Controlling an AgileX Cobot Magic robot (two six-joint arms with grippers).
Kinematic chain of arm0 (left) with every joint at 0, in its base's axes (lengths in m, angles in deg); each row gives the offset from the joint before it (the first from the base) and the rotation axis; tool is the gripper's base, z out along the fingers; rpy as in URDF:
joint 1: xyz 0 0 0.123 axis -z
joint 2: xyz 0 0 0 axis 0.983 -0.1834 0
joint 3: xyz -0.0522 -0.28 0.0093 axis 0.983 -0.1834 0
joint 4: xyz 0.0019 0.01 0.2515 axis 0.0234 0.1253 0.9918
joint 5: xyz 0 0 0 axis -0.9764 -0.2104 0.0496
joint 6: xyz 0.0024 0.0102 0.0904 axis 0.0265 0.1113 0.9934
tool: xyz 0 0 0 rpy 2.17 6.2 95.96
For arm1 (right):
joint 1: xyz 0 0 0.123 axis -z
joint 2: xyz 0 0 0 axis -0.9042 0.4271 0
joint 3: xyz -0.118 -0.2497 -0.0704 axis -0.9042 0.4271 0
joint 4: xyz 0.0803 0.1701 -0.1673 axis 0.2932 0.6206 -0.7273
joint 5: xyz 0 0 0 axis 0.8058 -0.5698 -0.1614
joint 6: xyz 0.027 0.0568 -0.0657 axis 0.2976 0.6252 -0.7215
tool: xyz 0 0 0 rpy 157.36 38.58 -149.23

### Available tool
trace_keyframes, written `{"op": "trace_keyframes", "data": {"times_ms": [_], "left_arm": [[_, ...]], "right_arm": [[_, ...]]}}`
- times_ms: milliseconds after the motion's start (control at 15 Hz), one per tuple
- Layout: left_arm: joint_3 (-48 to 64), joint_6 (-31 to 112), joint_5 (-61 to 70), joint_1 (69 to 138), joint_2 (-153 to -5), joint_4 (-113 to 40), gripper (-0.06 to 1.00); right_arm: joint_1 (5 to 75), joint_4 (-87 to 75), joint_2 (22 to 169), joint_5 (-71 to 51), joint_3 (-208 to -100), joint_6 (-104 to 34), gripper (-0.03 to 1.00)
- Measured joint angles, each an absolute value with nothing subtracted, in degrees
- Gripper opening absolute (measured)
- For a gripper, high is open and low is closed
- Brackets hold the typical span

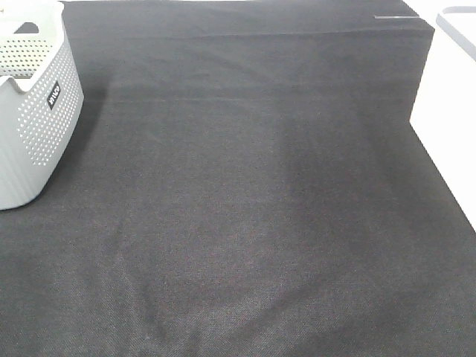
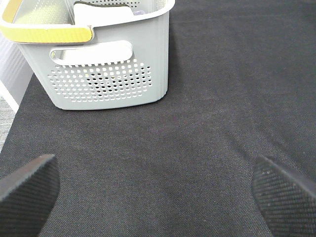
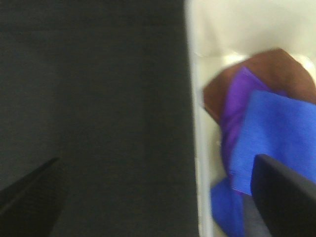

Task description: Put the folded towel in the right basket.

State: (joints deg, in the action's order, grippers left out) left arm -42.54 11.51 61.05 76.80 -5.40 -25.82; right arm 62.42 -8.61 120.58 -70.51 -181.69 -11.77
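Note:
In the right wrist view a pale basket (image 3: 197,148) stands beside the black cloth. Inside it lie a blue towel (image 3: 279,133), a purple cloth (image 3: 238,98) and a brown cloth (image 3: 269,66). The view is blurred. My right gripper (image 3: 158,195) is open and empty, one finger over the cloth and the other finger (image 3: 284,197) over the basket's inside. My left gripper (image 2: 155,192) is open and empty above the black cloth, short of a grey perforated basket (image 2: 113,84). Neither gripper shows in the exterior high view.
The grey perforated basket (image 1: 33,111) stands at the far left of the black-covered table (image 1: 245,208). It has a yellow handle (image 2: 47,33) and something white inside. A grey rim (image 1: 457,24) shows off the table's top right corner, over a white surface.

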Motion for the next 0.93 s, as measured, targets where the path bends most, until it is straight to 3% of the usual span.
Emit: {"op": "trace_keyframes", "data": {"times_ms": [133, 400, 467, 533, 600, 933], "left_arm": [[-42.54, 11.51, 61.05, 76.80, -5.40, -25.82, 0.99], [-42.54, 11.51, 61.05, 76.80, -5.40, -25.82, 0.99], [-42.54, 11.51, 61.05, 76.80, -5.40, -25.82, 0.99], [-42.54, 11.51, 61.05, 76.80, -5.40, -25.82, 0.99], [-42.54, 11.51, 61.05, 76.80, -5.40, -25.82, 0.99], [-42.54, 11.51, 61.05, 76.80, -5.40, -25.82, 0.99]], "right_arm": [[60.59, -8.73, 117.20, -70.23, -181.00, -10.11, 0.97], [60.59, -11.08, 105.22, -69.88, -168.34, -8.79, 0.97], [60.59, -12.11, 100.12, -69.94, -162.32, -8.73, 0.97], [60.59, -13.60, 85.11, -69.94, -148.63, -8.67, 0.97], [60.59, -13.60, 85.11, -69.94, -148.63, -8.67, 0.97], [60.59, -13.60, 43.17, -62.21, -117.92, -8.67, 0.97]]}}
